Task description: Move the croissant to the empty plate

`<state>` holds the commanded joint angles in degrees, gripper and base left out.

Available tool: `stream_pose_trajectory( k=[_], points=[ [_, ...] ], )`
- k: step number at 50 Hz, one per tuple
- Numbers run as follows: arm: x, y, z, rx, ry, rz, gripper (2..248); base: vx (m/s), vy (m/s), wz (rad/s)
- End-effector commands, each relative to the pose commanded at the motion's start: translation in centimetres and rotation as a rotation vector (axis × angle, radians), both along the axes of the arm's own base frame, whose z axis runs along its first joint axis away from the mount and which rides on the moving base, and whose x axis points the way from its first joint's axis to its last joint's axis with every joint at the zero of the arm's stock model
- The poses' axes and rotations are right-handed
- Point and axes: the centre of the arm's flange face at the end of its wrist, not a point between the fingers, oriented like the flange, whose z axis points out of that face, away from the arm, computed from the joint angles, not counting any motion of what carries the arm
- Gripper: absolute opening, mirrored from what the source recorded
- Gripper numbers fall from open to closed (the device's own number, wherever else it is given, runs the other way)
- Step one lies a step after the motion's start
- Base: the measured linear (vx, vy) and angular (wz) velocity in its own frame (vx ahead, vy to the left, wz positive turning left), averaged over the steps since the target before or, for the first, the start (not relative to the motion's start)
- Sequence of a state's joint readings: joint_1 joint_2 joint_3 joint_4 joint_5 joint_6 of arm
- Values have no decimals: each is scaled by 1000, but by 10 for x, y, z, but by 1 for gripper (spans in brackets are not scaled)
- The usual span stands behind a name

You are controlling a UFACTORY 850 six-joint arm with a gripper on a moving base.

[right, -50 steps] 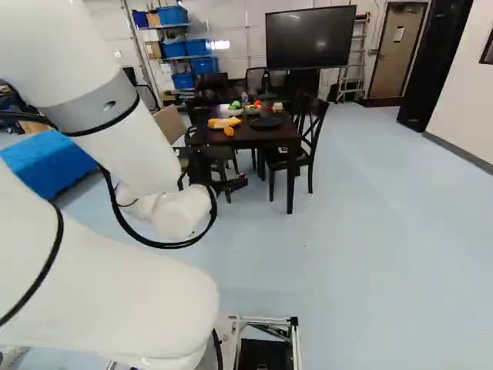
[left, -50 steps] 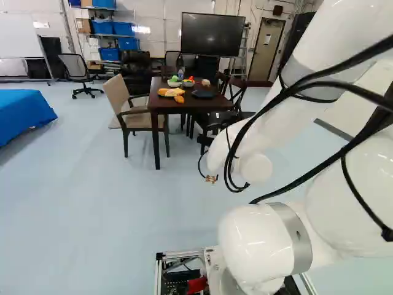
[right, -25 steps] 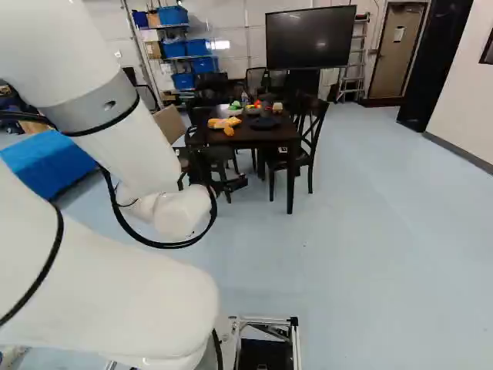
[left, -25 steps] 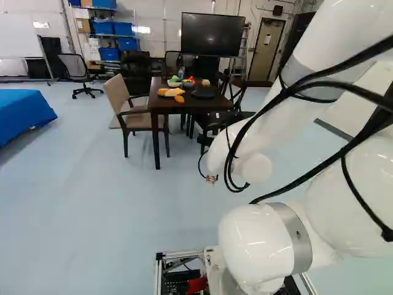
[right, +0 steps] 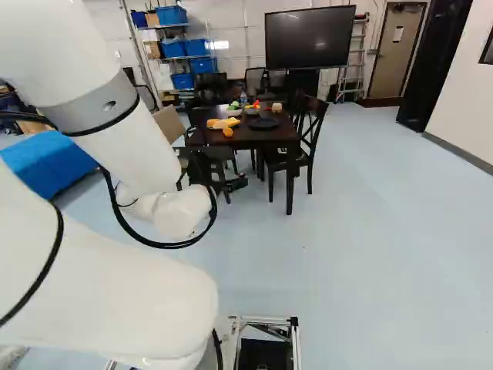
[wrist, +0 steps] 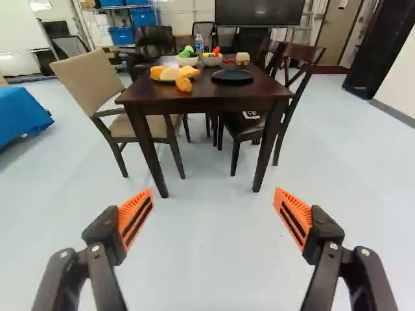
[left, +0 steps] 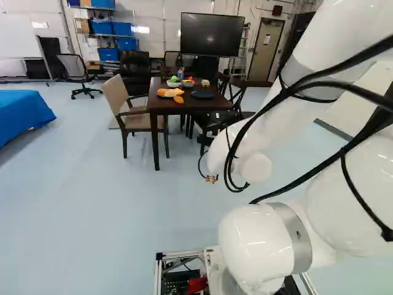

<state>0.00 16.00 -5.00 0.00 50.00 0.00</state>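
Base has shifted slightly, arm pose unchanged; gripper (wrist: 214,192) is released, empty, well short of the table (wrist: 214,96), so likely still approaching. Croissant (wrist: 184,84), probably the small, rounded orange-yellow piece, sits at the food plate's (wrist: 155,79) rim, toward the table's near-left corner; empty plate (wrist: 232,76) beside it, dark, nearer the right edge.

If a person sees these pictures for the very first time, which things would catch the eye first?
Probably the large white robot arm, filling much of the left base view's right side. In the wrist view, the bright orange pads of the open end effector stand out. Ahead of them, the dark table carries yellow and orange food beside an empty black plate.
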Motion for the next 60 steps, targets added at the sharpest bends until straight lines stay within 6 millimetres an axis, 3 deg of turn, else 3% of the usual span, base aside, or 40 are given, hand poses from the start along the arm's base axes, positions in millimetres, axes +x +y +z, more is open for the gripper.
stream_pose_trajectory(
  k=[39,60],
  points=[
    [0,0,0,0,0,0,247,160,-2,-14],
    [0,0,0,0,0,0,247,223,26,102]
  ],
)
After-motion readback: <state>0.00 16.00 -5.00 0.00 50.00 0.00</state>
